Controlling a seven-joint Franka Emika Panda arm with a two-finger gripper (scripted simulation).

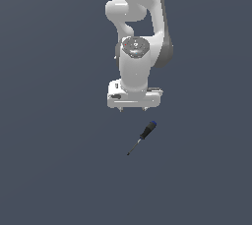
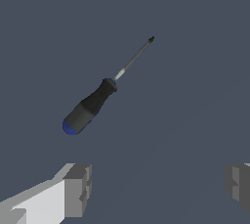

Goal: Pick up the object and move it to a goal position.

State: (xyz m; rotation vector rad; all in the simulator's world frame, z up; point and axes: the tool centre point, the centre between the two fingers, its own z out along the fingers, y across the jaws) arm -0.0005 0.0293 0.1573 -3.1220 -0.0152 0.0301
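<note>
The object is a small screwdriver point(image 1: 144, 135) with a black handle, a blue end cap and a thin dark shaft, lying flat on the dark grey floor. It lies just in front of my gripper point(image 1: 133, 110), slightly toward the exterior view's right, with its tip pointing away from the arm. In the wrist view the screwdriver point(image 2: 93, 106) lies diagonally ahead of my gripper point(image 2: 158, 186). The grey fingertips point(image 2: 78, 189) stand wide apart with nothing between them. The gripper is open and hangs above the floor, clear of the screwdriver.
The white arm point(image 1: 138, 32) rises behind the gripper. A plain dark grey floor point(image 1: 54, 170) spreads all around with no other objects in sight.
</note>
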